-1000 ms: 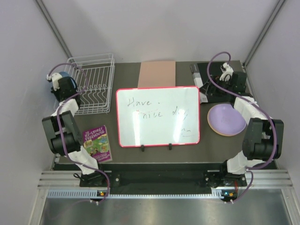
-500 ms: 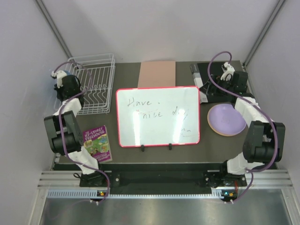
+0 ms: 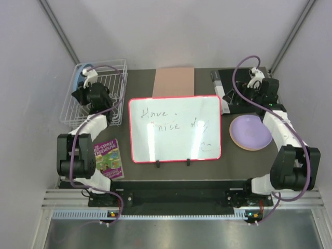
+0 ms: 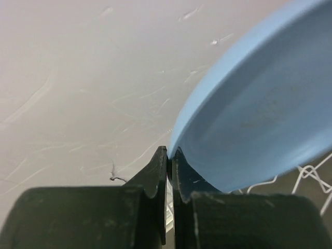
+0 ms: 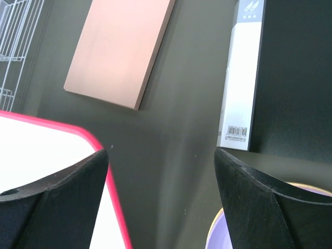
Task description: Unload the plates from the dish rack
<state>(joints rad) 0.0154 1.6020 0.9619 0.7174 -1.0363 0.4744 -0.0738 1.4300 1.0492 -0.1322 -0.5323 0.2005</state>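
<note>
Lifting the blue plate point(image 4: 259, 104) clear of the dish rack point(image 3: 116, 72) is the step in hand. It should go best as a slow, straight pull up along the line of the tines, so the lower edge cannot catch a wire and drag the light rack along. The grip is only a pinch on the very rim, so the plate could pivot. Holding it on edge until it is free of the wires, and tipping it flat only afterwards, looks safer.

The rack stands on the bench point(image 3: 140, 85) left of the whiteboard point(image 3: 175, 128), by its far left corner. The blue plate is at the rack's side away from the whiteboard. The lilac plate point(image 3: 250, 132) lies flat to the right of the whiteboard. A thin orange edge shows beneath it, probably the third plate, so that is the likely place to put this one.

The left jaws are closed tight on the blue plate's rim, their tips nearly meeting. The right jaws stand wide apart, holding and touching nothing, above the bench beyond the whiteboard's far right corner.
</note>
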